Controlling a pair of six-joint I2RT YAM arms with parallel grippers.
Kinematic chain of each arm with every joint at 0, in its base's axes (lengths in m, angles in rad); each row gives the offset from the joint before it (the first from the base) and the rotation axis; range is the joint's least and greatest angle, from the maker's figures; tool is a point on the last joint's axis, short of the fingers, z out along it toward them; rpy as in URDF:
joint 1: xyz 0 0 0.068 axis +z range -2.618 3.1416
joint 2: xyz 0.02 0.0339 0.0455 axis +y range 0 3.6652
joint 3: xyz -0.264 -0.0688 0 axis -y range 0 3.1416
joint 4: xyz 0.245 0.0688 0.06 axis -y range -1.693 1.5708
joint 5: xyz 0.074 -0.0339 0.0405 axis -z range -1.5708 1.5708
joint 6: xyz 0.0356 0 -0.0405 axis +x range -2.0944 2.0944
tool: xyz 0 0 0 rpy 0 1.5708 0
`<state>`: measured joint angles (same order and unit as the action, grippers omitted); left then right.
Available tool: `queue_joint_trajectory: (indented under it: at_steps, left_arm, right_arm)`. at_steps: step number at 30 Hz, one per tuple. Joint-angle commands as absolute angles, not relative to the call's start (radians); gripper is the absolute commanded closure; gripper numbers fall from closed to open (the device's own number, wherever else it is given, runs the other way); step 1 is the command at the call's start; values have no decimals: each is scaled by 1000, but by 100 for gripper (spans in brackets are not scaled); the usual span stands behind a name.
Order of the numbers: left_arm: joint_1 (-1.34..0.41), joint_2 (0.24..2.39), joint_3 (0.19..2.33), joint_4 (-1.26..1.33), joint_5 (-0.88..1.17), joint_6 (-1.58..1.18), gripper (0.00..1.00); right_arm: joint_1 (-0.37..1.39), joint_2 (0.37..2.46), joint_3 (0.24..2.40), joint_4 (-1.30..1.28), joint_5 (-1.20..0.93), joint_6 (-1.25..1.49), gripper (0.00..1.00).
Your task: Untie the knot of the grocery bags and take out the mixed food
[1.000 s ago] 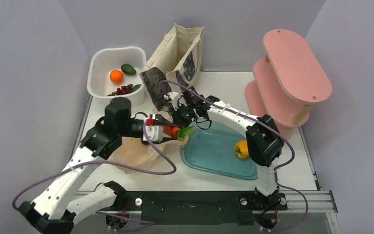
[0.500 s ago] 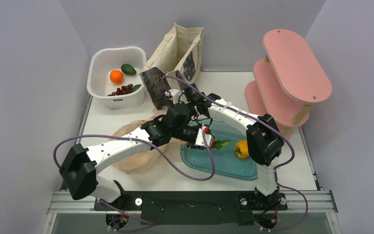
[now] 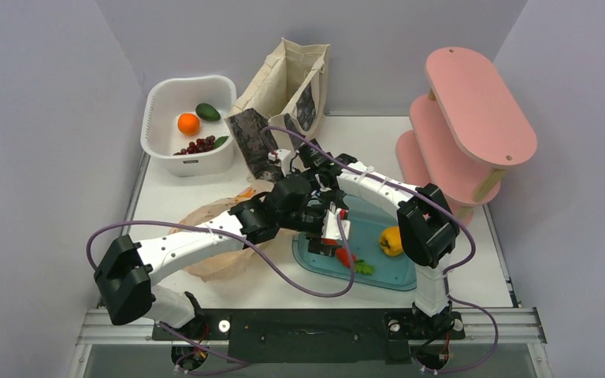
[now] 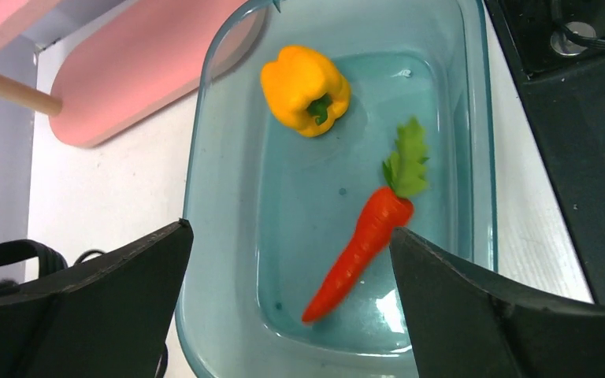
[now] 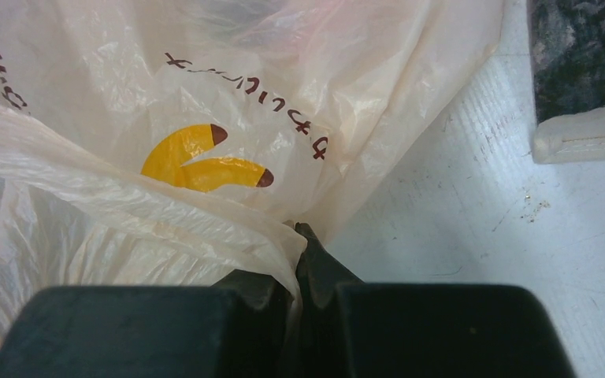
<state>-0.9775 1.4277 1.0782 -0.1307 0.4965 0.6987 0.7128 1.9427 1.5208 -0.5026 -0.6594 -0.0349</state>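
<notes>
arms extended; left end effector (image 4: 287, 232) wide above carrot (image 4: 358, 252), right end effector (image 5: 295, 240) pinching bag (image 5: 205, 94)

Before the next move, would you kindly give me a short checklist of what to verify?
1. Orange carrot with green top lies inside the teal plastic tray: ok.
2. Left pincer open, above the carrot, not touching it: ok.
3. Carrot apart from the yellow bell pepper: ok.
4. Right pincer shut on the thin peach plastic bag: ok.
5. More food inside the bag: cannot tell.
</notes>
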Motion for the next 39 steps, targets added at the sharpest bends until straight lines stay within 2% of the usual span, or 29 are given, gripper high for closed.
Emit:
queue_joint_trajectory:
  at_steps: [1,5,10,13,19,25,28,32,39]
  left_arm:
    - [-968,1298,1144,-128,458,604,3]
    - [-916,1167,1169,-309,477,529,3]
    - [-778,952,1054,-638,508,646,3]
    - [-635,825,1004,-799,534,716,3]
    - [-344,795,971,-1060,656,971,5]
    - [-181,828,872,-991,653,1012,20]
    - [-139,843,809,-952,635,1064,35]
    - [-129,879,723,-847,578,1045,39]
    - [-125,912,616,-453,524,643,38]
  right_arm:
    - [716,1896,1523,-477,-670,-46,100]
    - [716,1886,1536,-457,-659,-26,100]
    - [725,1875,1552,-427,-650,17,100]
    - [739,1869,1558,-436,-628,9,100]
    - [781,1839,1552,-471,-592,-49,100]
    - [807,1809,1529,-497,-574,-70,100]
    - [814,1796,1523,-501,-565,-69,100]
    - [824,1792,1527,-499,-564,-58,100]
    - [837,1795,1524,-500,-560,-73,100]
